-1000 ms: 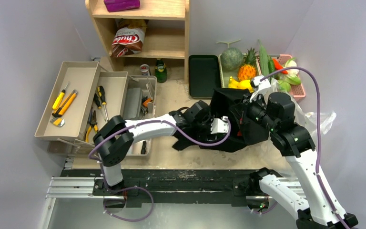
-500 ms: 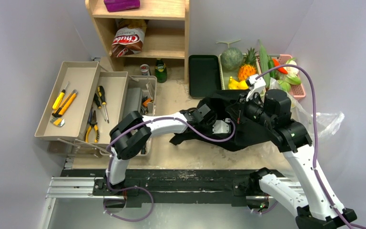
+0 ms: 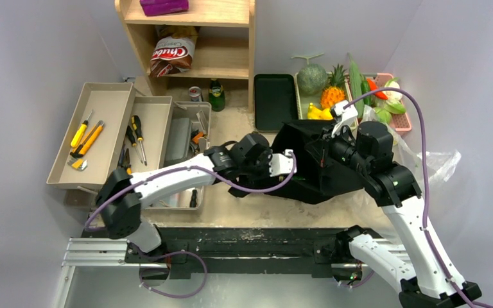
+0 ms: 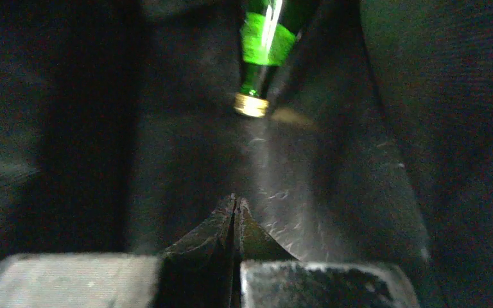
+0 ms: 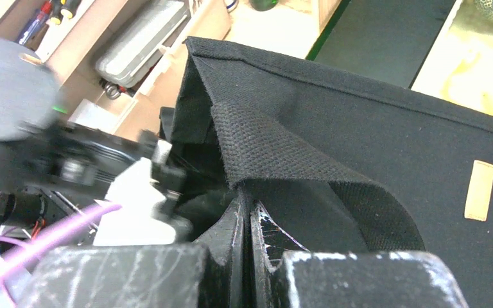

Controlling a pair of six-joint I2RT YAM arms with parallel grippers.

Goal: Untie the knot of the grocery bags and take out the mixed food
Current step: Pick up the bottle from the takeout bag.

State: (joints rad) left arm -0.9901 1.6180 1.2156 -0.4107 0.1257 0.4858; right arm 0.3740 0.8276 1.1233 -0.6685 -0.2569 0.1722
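My left gripper (image 4: 235, 202) has pushed into the black bag (image 3: 311, 181), centre frame, pinched shut, seemingly empty; green bottle (image 4: 264, 38) still inside. Right gripper (image 5: 244, 200) clamps the strap (image 5: 276, 154).

- Left arm (image 3: 167, 176) reaches out to the right, its pincer (image 4: 234, 215) fingers pressed together.
- Right arm (image 3: 417, 224) bends leftward, its pincer (image 5: 245, 212) clamped on bag strap (image 5: 276, 160).
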